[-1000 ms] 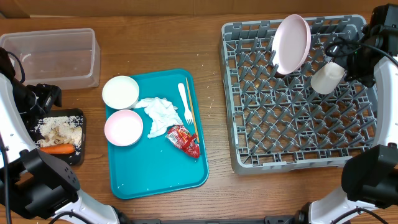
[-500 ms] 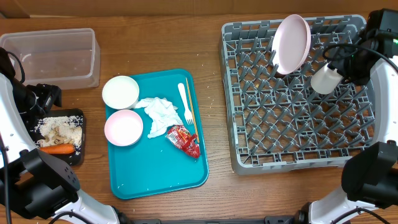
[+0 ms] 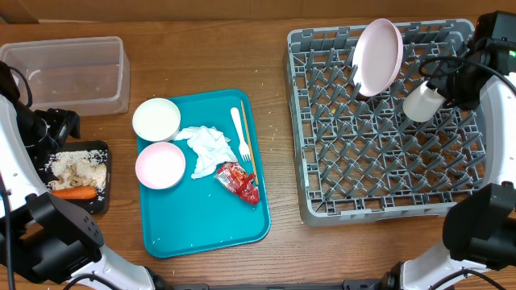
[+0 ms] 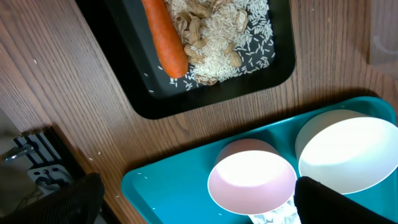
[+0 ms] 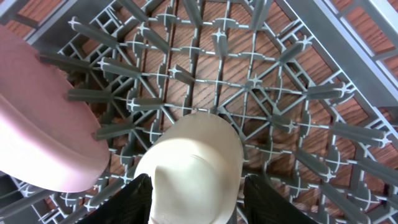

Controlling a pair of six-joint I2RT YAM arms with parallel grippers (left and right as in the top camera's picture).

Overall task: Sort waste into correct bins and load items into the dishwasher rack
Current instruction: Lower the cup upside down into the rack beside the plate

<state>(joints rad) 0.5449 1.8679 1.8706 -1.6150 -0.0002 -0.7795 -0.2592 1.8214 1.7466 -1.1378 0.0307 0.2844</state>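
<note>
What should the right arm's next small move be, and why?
Probably close the fingers on the cup. The right gripper has the cup between its fingers over free cells beside the plate, and the cup is not held yet.

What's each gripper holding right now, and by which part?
The right gripper is part open around the small white cup, not holding it; the cup rests tilted in the grey plastic dishwasher rack. The left gripper is open, holding nothing.
</note>
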